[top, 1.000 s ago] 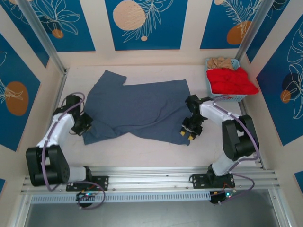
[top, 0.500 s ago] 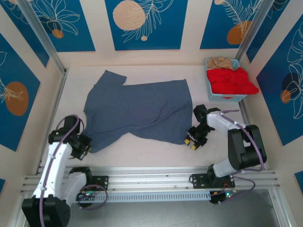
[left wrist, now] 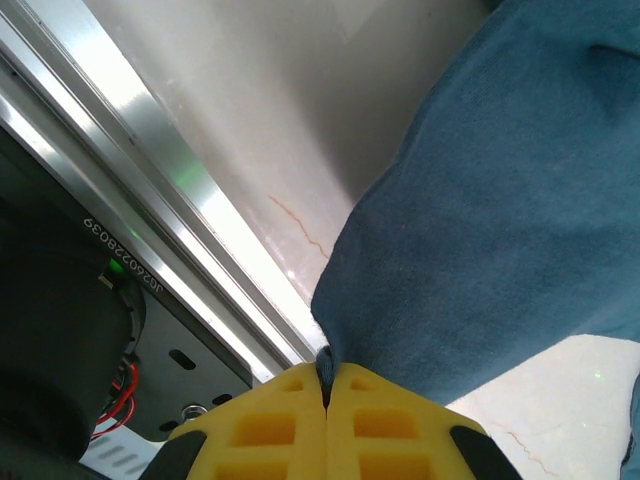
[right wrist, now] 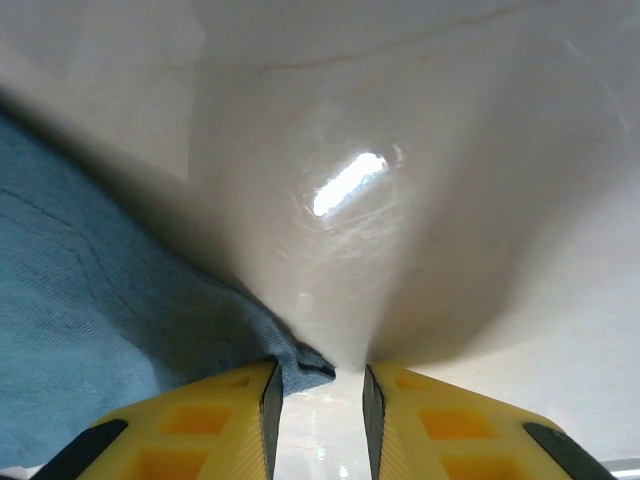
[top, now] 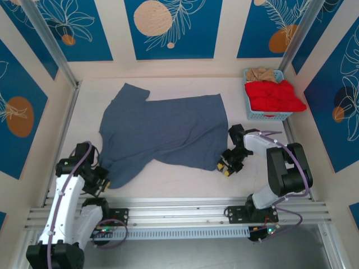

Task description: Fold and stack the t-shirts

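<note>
Tabletop (top: 168, 180), blue t-shirt (left wrist: 500, 210) (corner) inside left pincer (left wrist: 325, 385)

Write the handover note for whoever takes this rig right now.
Left hand: shut on the blue shirt's near left corner.
Right hand: open, jaws at the near right corner, not gripping.
Blue shirt spread on the table; red shirt and beige shirt in the basket.
Done: nothing folded or stacked.
Left: grip that corner, fold the blue shirt, then fold the others and stack.
</note>
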